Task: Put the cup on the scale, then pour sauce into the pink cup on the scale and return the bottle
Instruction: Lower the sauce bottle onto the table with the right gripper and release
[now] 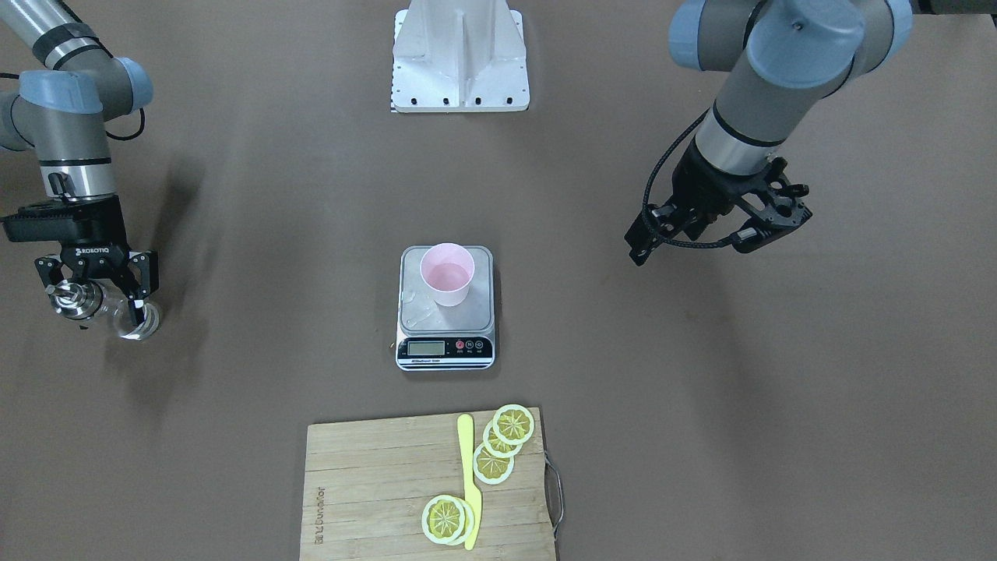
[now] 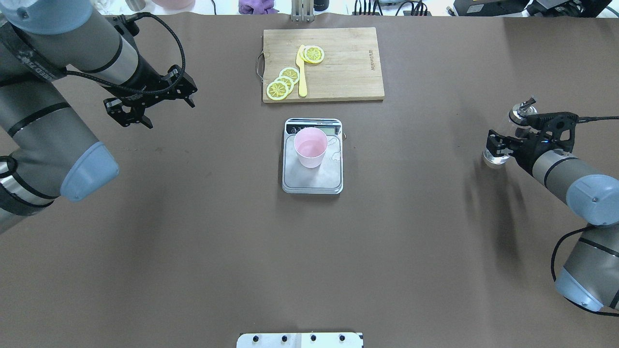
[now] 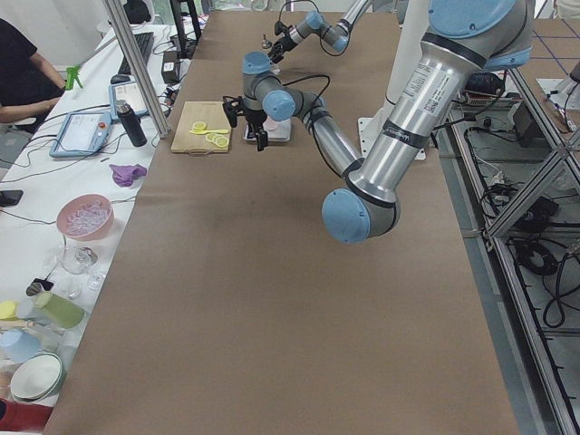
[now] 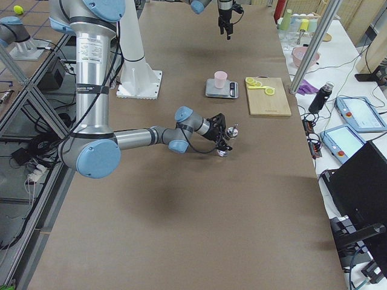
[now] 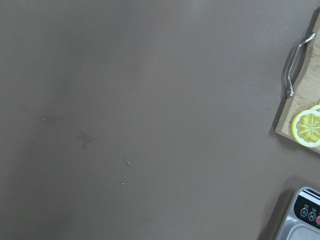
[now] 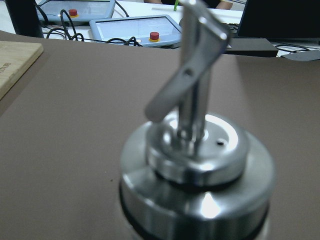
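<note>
Sitting nearest the robot, a white mounting plate [image 2: 300, 340] lies at the edge of a brown worktop [image 2: 193, 251]. Farther out, in the middle of the worktop, rests the scale [image 2: 312, 181], a small steel-topped rectangle with its black display strip turned away from the robot. The cup [image 2: 311, 147], pale pink and upright, stands on the scale's platform toward the display end; whether it holds any liquid cannot be told. At about the same depth but well apart, out at the robot's right side, the right pincer [image 1: 97, 305] is closed around the bottle [image 1: 128, 318], gripping the clear glass body from the side. The bottle stands roughly upright, its shiny metal pourer cap [image 6: 195, 170] and spout on top; whether its base touches the worktop cannot be told. A little farther out on the robot's left, the left pincer [image 2: 169, 113] hangs above the worktop with its fingers spread wide and nothing between them. Farthest away, just beyond the scale, lies a wooden cutting board [image 2: 348, 63] carrying yellow lemon slices [image 2: 278, 90] and a yellow knife [image 2: 302, 72], with a metal handle [image 2: 259, 65] on its end toward the robot's left.
</note>
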Available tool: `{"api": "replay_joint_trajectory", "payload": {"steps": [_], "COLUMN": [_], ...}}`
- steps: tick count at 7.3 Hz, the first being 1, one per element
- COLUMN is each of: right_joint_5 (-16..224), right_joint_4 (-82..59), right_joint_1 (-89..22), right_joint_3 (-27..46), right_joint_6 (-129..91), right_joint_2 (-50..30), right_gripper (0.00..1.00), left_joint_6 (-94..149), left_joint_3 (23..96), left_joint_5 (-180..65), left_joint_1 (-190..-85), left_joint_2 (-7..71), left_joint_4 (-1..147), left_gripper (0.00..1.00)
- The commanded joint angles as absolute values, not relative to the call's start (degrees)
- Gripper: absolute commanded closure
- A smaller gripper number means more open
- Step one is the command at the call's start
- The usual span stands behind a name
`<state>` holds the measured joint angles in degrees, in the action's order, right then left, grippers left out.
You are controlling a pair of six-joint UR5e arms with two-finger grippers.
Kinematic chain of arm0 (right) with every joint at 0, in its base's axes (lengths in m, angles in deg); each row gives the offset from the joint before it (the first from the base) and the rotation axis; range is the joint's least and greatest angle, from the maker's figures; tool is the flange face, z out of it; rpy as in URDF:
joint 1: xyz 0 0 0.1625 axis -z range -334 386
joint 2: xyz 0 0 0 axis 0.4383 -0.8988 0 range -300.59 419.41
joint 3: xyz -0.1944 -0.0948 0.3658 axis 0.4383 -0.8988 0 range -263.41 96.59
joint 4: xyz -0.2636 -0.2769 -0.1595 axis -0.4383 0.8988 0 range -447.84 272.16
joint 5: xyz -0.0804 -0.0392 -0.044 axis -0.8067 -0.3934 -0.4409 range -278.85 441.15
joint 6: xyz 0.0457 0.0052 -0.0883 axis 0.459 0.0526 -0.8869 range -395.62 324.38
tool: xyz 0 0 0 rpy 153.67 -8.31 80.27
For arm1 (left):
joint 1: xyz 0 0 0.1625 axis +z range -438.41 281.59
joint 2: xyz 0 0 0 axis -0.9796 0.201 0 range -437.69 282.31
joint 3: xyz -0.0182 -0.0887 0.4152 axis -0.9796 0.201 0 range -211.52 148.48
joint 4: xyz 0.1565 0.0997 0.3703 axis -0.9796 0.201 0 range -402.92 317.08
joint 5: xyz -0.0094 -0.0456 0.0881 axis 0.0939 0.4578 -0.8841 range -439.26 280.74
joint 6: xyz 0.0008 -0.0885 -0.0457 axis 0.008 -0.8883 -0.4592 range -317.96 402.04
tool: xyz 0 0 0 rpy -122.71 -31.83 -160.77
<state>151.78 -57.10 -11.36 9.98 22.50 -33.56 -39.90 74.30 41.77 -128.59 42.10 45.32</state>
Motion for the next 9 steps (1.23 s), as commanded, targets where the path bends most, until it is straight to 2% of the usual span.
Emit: {"api": "replay_joint_trajectory", "payload": {"steps": [1, 5, 9], "right_joint_5": [151.55, 151.99, 152.16], "right_joint_4": [-57.26, -57.26, -57.34], "right_joint_1": [-11.27, -11.35, -9.17], "right_joint_3": [9.58, 10.45, 16.24], "right_joint_6": [26.25, 26.08, 26.35], "right_joint_2": [-33.41, -34.1, -39.63], "right_gripper": [0.0, 0.0, 0.0], "left_joint_6": [-39.87, -39.61, -39.61], "left_joint_3": [74.3, 74.21, 74.03], "left_joint_5": [41.77, 41.85, 41.85], "left_joint_1": [-128.59, -128.59, -128.59], "left_joint_2": [42.01, 41.93, 41.93], "left_joint_4": [45.32, 45.32, 45.32], "left_gripper": [0.02, 0.02, 0.02]}}
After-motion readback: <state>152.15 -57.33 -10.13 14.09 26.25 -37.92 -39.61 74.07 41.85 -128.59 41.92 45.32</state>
